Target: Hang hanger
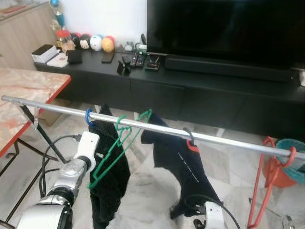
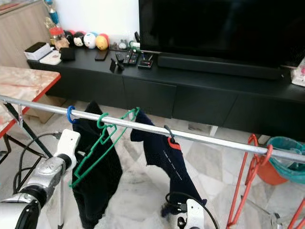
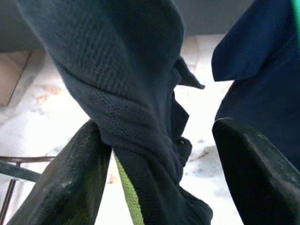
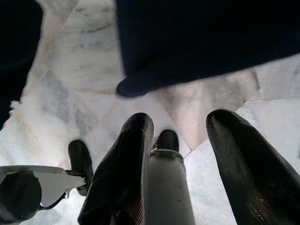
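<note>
An empty green hanger [image 1: 116, 145] hangs tilted by its hook on the metal rail [image 1: 224, 141]. Beside it a dark garment [image 1: 112, 181] hangs from a blue hook [image 1: 88, 116], and a navy garment [image 1: 178, 167] from a red-collared hook [image 1: 190, 140]. My left arm [image 1: 76, 164] reaches up to the dark garment. In the left wrist view my left gripper [image 3: 157, 126] is open, with a fold of dark garment [image 3: 140, 108] between its fingers and a strip of lime-green fabric [image 3: 129, 197] close to one finger. My right gripper [image 4: 180, 117] hangs low, open, pointing at the floor.
Red hangers [image 1: 269, 176] hang at the rail's right end above a teal-lined bucket [image 1: 293, 160]. A black TV cabinet [image 1: 200, 90] with small items and a TV stands behind. A red-edged marble table [image 1: 28, 95] is on the left. The floor is pale marble tile.
</note>
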{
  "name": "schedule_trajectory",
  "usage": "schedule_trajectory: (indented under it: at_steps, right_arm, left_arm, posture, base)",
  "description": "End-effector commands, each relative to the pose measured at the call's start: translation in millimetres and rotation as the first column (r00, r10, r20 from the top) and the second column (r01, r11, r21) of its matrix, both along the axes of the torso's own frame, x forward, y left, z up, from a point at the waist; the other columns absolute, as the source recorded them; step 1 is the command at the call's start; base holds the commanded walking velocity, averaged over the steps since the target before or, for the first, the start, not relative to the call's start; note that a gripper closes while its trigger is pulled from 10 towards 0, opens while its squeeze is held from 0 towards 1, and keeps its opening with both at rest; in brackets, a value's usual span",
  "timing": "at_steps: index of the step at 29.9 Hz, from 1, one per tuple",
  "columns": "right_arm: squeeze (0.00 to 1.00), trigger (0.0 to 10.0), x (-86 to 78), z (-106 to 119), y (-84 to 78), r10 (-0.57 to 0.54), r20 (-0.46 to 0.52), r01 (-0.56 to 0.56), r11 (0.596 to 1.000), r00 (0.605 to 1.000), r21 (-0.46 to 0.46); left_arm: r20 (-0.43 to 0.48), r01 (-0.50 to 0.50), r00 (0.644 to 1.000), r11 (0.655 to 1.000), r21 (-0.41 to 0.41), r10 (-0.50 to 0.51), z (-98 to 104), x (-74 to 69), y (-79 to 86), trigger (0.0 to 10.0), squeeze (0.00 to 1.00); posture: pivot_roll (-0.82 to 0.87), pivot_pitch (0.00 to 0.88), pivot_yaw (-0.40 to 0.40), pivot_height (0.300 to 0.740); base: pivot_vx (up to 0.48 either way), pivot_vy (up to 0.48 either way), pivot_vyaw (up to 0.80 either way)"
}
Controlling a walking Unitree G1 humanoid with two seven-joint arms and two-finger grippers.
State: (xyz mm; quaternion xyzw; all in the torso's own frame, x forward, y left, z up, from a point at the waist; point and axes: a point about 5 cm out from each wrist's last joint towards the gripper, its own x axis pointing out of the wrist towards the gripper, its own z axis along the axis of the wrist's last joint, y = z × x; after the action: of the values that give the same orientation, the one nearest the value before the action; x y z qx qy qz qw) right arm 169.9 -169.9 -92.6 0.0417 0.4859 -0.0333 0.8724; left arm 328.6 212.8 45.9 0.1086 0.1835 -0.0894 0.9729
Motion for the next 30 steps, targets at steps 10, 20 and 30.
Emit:
schedule_trajectory:
  at_steps: [10, 20, 30]
  right_arm:
    - [0.00, 10.0, 12.1, 4.6, 9.7, 0.008, 0.019, -0.008, 1.000, 1.000, 0.001]
    - [0.00, 10.0, 3.3, 0.4, 14.5, 0.011, 0.001, -0.011, 1.000, 1.000, 0.006]
    - [0.00, 10.0, 0.4, 1.1, -10.1, -0.002, 0.002, 0.002, 1.000, 1.000, -0.014]
  left_arm:
    - [-0.060, -0.107, 0.992, 0.991, 0.085, 0.113, -15.0, -8.3, 2.8, 0.0, 0.00]
    - [-0.012, -0.193, 0.981, 0.981, -0.004, 0.192, -4.6, -2.7, 11.6, 0.0, 0.00]
    - [0.004, -0.194, 0.981, 0.981, -0.001, 0.194, -3.3, -2.3, 11.9, 0.0, 0.00]
  posture:
    - [-0.06, 0.000, -0.009, 0.740]
    - [-0.06, 0.000, -0.006, 0.740]
    - [-0.06, 0.000, -0.008, 0.740]
  base:
    - [0.000, 0.000, 0.00]
    - [0.000, 0.000, 0.00]
    - [0.000, 0.000, 0.00]
